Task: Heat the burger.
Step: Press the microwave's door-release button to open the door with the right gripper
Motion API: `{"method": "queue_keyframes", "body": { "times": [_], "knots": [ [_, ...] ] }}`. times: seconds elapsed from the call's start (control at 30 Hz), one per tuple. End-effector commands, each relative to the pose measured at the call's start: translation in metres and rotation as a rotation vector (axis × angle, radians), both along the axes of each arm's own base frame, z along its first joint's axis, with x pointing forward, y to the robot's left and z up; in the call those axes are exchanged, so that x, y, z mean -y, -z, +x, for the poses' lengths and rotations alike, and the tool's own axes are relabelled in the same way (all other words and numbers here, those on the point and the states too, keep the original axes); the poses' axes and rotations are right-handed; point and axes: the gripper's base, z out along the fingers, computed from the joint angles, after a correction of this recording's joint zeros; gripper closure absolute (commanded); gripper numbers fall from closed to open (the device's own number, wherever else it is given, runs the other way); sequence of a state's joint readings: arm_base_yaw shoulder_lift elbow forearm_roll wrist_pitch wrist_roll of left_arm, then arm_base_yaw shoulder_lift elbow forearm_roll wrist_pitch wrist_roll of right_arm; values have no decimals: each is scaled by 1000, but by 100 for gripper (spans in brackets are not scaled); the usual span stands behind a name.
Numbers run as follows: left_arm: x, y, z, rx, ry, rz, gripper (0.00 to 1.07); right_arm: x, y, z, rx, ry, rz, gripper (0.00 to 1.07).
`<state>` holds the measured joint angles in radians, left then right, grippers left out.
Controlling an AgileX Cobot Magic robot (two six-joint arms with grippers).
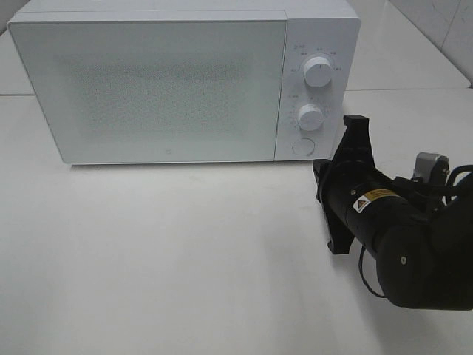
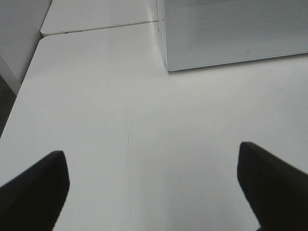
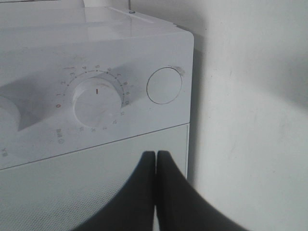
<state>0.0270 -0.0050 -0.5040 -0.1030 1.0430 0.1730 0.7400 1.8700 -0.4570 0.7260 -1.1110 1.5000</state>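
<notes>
My right jaws are clenched shut on nothing, pointed at the closed microwave [image 1: 148,81] near its round button [image 3: 164,85]. Meanwhile my left jaws hang spread wide over the counter [image 2: 144,120].

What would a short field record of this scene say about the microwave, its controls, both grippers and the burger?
microwave: on the table
door: shut
controls: upper knob, lower knob, round button
right gripper: shut, empty, tips at the door's edge near the button; contact unclear
left gripper: open, empty, over bare table
burger: not in view
</notes>
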Motion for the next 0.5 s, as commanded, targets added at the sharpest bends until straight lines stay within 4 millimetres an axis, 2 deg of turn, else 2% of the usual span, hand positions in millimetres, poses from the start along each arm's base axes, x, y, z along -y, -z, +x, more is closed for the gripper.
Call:
{"method": "queue_keyframes", "body": {
  "times": [0.03,0.5],
  "knots": [
    [0,0,-3,19,-1,2,20,-1,3,4,0,17,3,107],
    [0,0,-3,19,-1,2,20,0,14,41,13,55,-3,107]
  ]
}}
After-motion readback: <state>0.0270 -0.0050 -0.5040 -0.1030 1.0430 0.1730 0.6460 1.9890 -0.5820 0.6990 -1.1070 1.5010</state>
